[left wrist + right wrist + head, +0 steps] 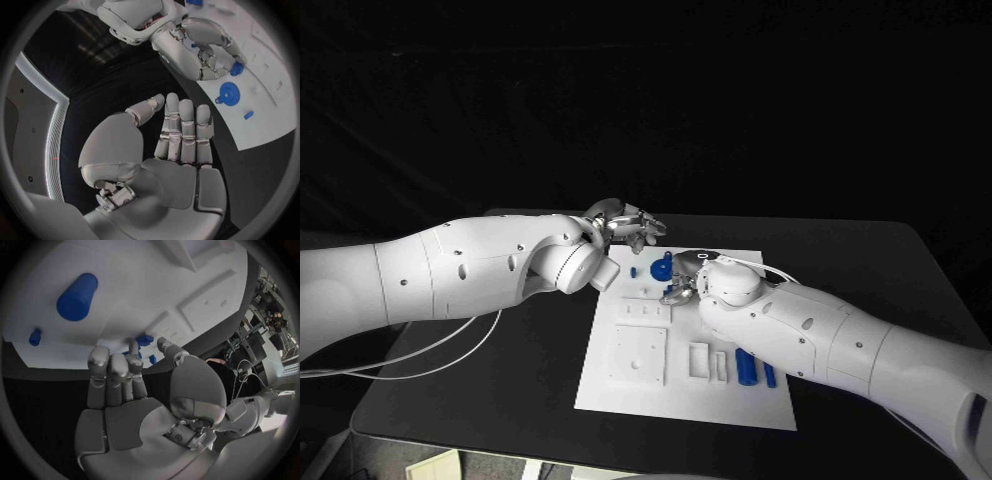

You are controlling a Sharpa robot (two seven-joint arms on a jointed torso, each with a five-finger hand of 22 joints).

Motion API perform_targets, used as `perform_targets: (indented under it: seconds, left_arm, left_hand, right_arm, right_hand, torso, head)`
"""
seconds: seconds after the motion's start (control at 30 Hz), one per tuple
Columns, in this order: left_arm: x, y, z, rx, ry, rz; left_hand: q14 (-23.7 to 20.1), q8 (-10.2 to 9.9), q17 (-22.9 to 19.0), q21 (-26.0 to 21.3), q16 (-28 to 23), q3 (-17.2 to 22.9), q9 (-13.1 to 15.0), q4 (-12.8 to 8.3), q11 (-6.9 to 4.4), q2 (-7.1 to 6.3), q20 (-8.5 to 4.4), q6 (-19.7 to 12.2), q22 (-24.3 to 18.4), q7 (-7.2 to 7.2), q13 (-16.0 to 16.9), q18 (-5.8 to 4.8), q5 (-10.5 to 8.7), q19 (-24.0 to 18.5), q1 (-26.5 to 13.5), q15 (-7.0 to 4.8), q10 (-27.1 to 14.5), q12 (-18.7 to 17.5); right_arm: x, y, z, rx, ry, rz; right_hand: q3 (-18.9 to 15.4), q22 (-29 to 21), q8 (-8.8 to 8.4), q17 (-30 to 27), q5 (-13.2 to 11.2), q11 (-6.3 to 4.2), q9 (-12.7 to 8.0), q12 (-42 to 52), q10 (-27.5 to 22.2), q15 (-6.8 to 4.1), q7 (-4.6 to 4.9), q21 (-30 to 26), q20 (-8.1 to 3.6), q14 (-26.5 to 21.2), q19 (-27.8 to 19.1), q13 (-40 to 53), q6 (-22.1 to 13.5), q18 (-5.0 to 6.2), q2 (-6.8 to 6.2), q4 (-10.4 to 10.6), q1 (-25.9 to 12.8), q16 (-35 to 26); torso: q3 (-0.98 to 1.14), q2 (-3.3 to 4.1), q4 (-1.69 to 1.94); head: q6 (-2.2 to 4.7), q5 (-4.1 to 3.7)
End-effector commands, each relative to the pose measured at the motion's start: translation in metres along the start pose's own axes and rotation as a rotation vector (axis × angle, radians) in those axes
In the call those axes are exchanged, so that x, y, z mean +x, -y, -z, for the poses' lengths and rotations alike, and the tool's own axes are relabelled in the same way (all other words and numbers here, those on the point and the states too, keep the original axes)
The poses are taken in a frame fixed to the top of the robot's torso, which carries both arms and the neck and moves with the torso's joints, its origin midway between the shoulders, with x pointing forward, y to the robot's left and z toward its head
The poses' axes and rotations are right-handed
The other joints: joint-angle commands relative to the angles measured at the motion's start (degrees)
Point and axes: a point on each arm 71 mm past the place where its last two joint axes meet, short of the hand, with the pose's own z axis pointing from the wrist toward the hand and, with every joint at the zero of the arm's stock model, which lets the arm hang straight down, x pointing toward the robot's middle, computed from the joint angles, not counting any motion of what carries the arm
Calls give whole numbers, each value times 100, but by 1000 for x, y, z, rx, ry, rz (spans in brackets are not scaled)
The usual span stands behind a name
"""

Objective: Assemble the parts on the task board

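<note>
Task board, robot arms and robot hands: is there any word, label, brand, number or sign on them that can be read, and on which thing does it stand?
None can be read.
Task board: plain white, only recesses and blue parts; no print shows.
Left robot hand and right robot hand: bare silver, no marking shows.
White arms: small dark dots, no letters.

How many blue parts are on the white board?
5. A thick bar and a thin bar lie side by side at the board's near right. A gear and a small peg are at its far end. One piece is at the right hand's fingertips. Others may hide under that hand.
</note>
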Motion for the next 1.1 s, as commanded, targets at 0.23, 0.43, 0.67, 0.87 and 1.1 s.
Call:
perform_targets:
  seconds: [0.23,0.43,0.67,0.87,1.1]
  left_arm:
    - [-1,6,0,21,12,-7]
    - [-2,6,0,21,13,-8]
    - [-2,7,0,21,14,-9]
    - [-3,8,0,21,14,-10]
    - [-3,9,0,23,14,-11]
  left_hand:
    - [-30,29,1,-28,-32,-36,-9,4,0,-33,-594,-4,-6,35,-7,-52,-11,-19,21,4,-27,-36]
    - [-29,30,1,-28,-33,-37,-10,5,0,-36,-593,-4,-7,35,-7,-52,-11,-19,22,4,-26,-38]
    - [-28,31,2,-28,-35,-38,-11,6,0,-41,-592,-5,-8,35,-7,-53,-11,-20,22,5,-25,-40]
    - [-28,31,3,-28,-37,-39,-12,8,1,-44,-591,-6,-9,36,-7,-53,-12,-20,22,5,-24,-42]
    - [-27,32,4,-28,-39,-38,-14,10,1,-47,-591,-6,-10,36,-6,-53,-12,-20,23,6,-23,-45]
  right_arm:
    - [2,-3,-1,-11,13,27]
    - [2,0,-2,-4,21,29]
    - [1,-1,-3,-2,31,28]
    - [1,-3,-3,-8,29,28]
    - [1,-7,-3,-20,26,22]
  right_hand:
    - [-6,86,-22,-8,-32,5,13,-31,-26,-22,61,42,-18,-14,-11,17,85,395,-20,-59,56,-4]
    - [9,81,-21,-11,-39,1,18,-44,-16,-25,57,44,-16,-12,-12,29,95,395,10,-83,92,-5]
    - [30,77,-30,-15,-44,2,19,-62,-14,-25,59,44,-12,-15,-16,39,85,395,5,-97,116,-10]
    - [52,74,-40,-20,-44,7,18,-79,-18,-22,63,42,-8,-19,-22,47,74,395,4,-100,130,-17]
    - [-32,73,-66,-31,-20,24,16,-122,-36,-4,80,42,17,-38,-53,78,49,395,-53,-79,13,-34]
  torso:
    - [-2,-3,-2]
    - [-2,-5,-6]
    - [0,-6,-7]
    - [0,-3,-8]
    - [-3,-4,-9]
  head:
    - [-22,17]
    - [-32,30]
    - [-35,40]
    - [-36,40]
    - [-50,39]
